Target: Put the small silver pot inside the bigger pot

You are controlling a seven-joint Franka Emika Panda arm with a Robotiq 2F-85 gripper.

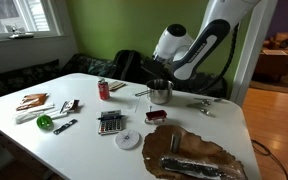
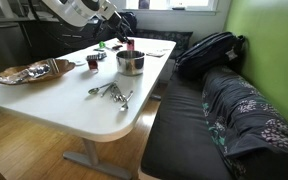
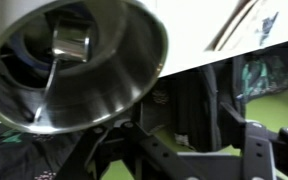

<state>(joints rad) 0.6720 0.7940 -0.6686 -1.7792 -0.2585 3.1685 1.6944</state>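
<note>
Wrist view: looking straight into bigger pot (image 3: 124, 75), filling upper left of frame, shiny inner wall catching light. Seeing small silver pot (image 3: 69, 42) lying inside it on the bottom, thin handle pointing toward lower left. Catching end effector (image 3: 184, 150) as dark links & fingers along lower edge, just under pot rim, w/ nothing made out between fingers. Failing to tell how wide jaws are standing: too dark, too close.

In an exterior view, finding end effector (image 1: 159, 84) hanging right above mouth of bigger pot (image 1: 161, 96), near centre of frame, arm coming in from upper right. In an exterior view, spotting same pair at upper centre: end effector (image 2: 125, 42) over bigger pot (image 2: 130, 62). Seeing pot standing upright on white table (image 1: 84, 150). Not seeing small pot from outside, hidden by big pot's wall.

Noting red can (image 1: 103, 90) left of pot, apart from it; calculator (image 1: 110, 122) & white disc (image 1: 129, 140) lower in frame; brown wooden tray (image 1: 199, 155) at lower right; metal utensils (image 1: 202, 103) right of pot. Spotting black backpack (image 2: 209, 50) lying at right of frame.
</note>
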